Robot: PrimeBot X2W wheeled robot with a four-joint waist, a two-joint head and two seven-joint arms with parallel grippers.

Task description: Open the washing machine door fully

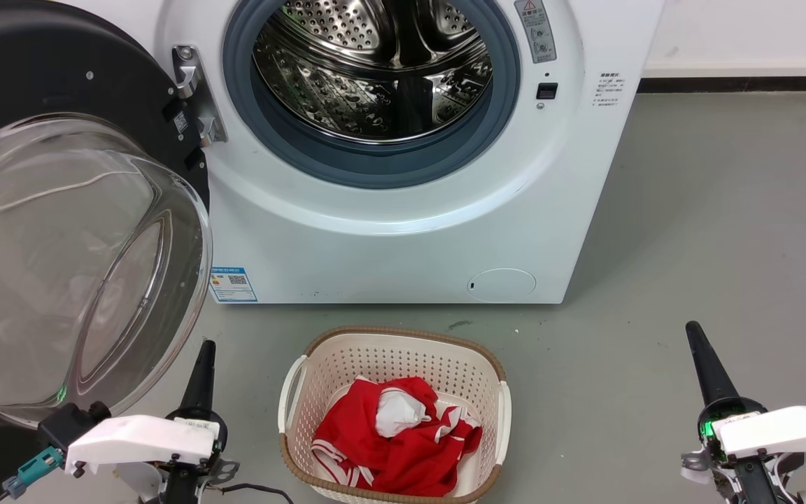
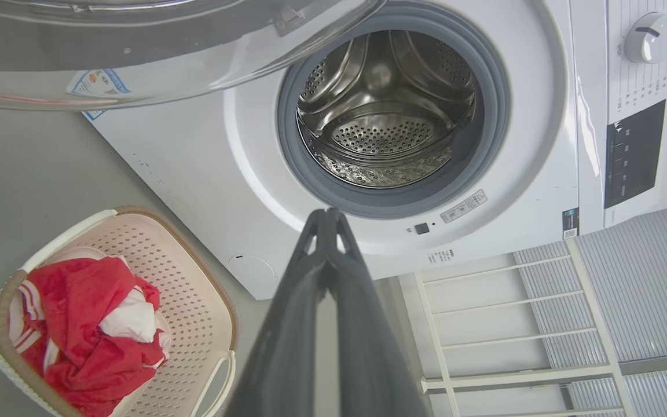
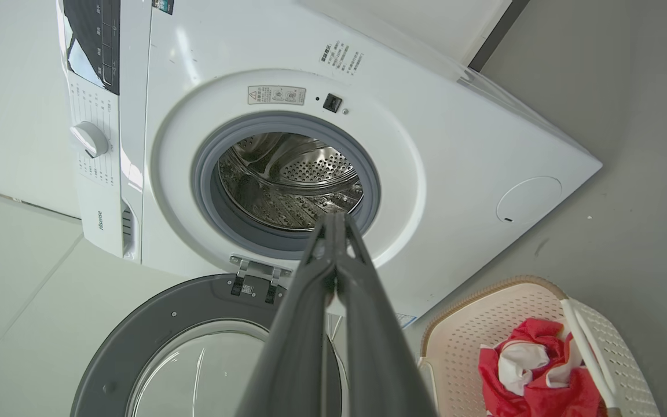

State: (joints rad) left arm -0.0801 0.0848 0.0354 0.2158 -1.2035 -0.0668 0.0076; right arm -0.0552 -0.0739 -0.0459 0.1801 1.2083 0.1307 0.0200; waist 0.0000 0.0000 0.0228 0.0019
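The white washing machine (image 1: pixel 403 238) fills the upper middle of the head view, its steel drum (image 1: pixel 375 70) exposed. The washing machine door (image 1: pixel 60 266), a black rim with a bulging clear glass bowl, is swung wide out to the left on its hinge (image 1: pixel 193 91). It also shows in the left wrist view, door (image 2: pixel 136 52), and in the right wrist view, door (image 3: pixel 183 347). My left gripper (image 1: pixel 206 348) is shut just below the glass bowl, touching nothing. My right gripper (image 1: pixel 693 330) is shut at the lower right, away from the machine. Both hold nothing.
A cream laundry basket (image 1: pixel 319 364) with red and white clothing (image 1: pixel 396 434) stands on the grey floor in front of the machine, between my arms. A white wire rack (image 2: pixel 513 324) shows in the left wrist view. Bare floor lies to the right of the machine.
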